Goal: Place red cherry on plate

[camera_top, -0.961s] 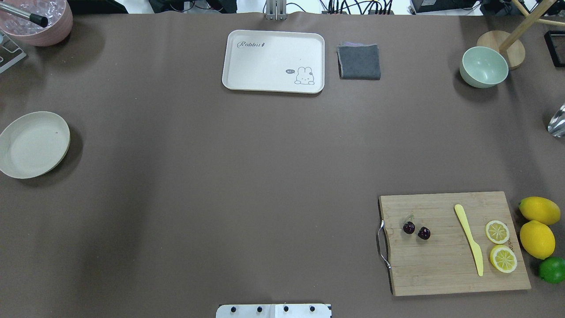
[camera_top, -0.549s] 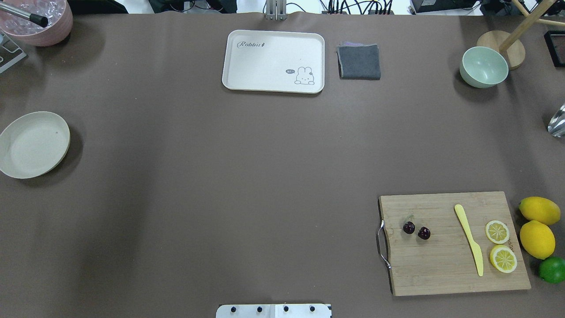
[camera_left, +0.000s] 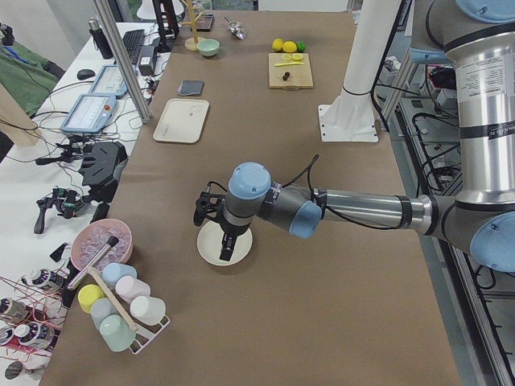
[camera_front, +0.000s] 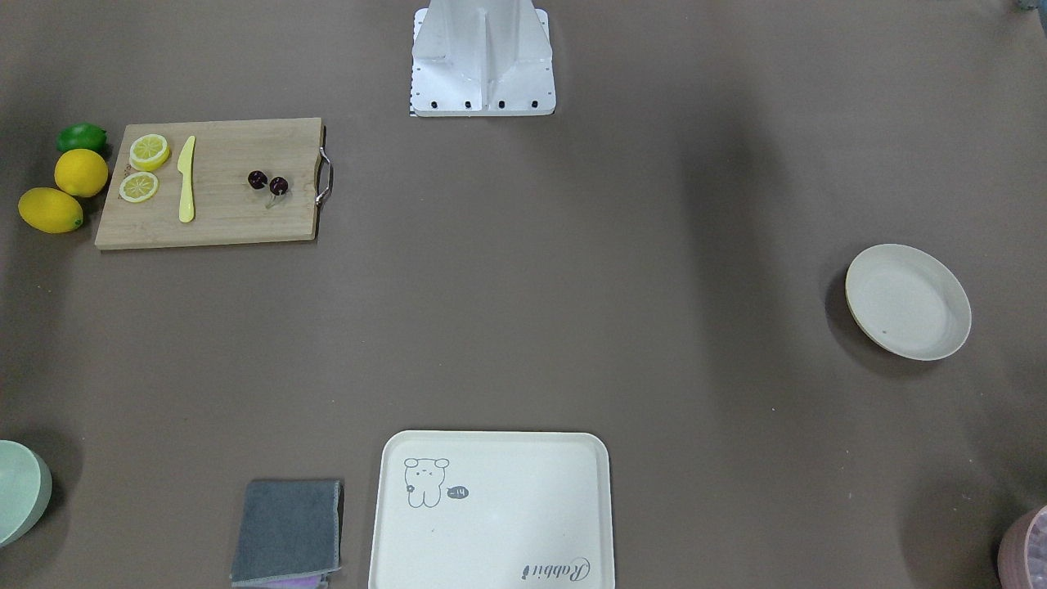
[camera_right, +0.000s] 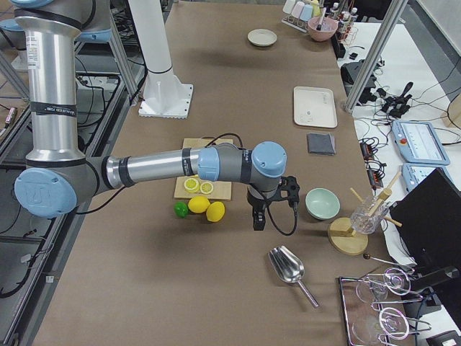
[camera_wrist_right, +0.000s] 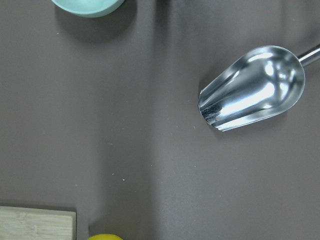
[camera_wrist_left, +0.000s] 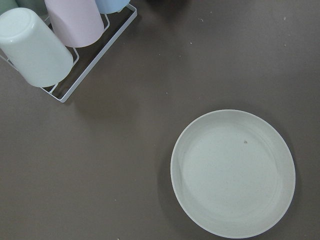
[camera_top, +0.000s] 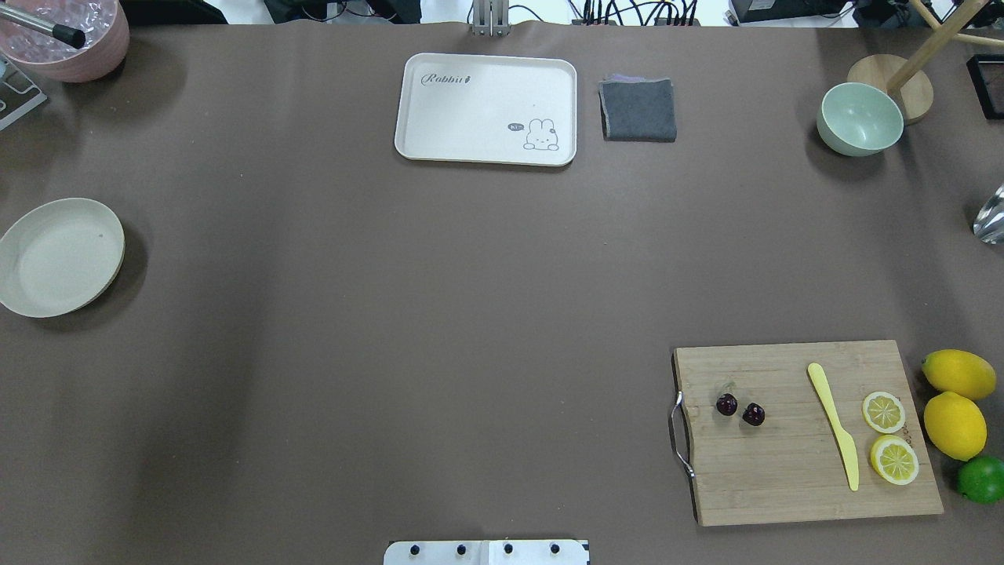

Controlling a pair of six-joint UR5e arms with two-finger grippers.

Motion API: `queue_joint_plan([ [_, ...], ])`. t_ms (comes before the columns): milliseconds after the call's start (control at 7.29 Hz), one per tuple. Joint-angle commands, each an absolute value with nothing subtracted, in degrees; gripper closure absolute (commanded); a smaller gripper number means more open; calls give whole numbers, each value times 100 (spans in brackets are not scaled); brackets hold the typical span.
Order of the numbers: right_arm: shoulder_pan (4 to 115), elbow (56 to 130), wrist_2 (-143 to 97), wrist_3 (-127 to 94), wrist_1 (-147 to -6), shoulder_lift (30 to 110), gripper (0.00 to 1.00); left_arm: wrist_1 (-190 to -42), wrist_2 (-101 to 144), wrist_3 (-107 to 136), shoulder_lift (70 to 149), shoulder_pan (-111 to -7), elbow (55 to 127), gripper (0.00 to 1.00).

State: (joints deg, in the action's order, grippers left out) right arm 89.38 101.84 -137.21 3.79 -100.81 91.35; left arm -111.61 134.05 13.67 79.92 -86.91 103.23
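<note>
The red cherry (camera_top: 740, 409), a pair of tiny dark glossy fruits, lies on the left half of a wooden cutting board (camera_top: 784, 479); in the front-facing view the red cherry (camera_front: 268, 183) sits near the board's metal handle. The cream plate (camera_top: 47, 267) rests at the table's far left, empty, and fills the lower right of the left wrist view as plate (camera_wrist_left: 232, 172). My left gripper (camera_left: 228, 246) hangs over the plate (camera_left: 211, 251); I cannot tell whether it is open or shut. My right gripper (camera_right: 258, 219) hovers beyond the lemons, its state also unclear.
A yellow knife (camera_top: 833, 424) and lemon slices (camera_top: 884, 411) lie on the board, whole lemons (camera_top: 954, 424) and a lime (camera_top: 980, 479) beside it. At the back are a rabbit tray (camera_top: 486, 108), grey cloth (camera_top: 638, 110) and green bowl (camera_top: 859, 118). A metal scoop (camera_wrist_right: 252, 90) and cup rack (camera_wrist_left: 45, 40) are nearby.
</note>
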Motion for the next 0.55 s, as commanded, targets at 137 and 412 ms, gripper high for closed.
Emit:
queue_joint_plan([
  [137,8938,10204,-13729,378,-10081,9114,0,-11895,13395,1406,8269,-8404,9366,2],
  [412,8938,10204,-13737,378,-10081,9114,0,-13614,13395,2103,8908,-8123,7700,2],
])
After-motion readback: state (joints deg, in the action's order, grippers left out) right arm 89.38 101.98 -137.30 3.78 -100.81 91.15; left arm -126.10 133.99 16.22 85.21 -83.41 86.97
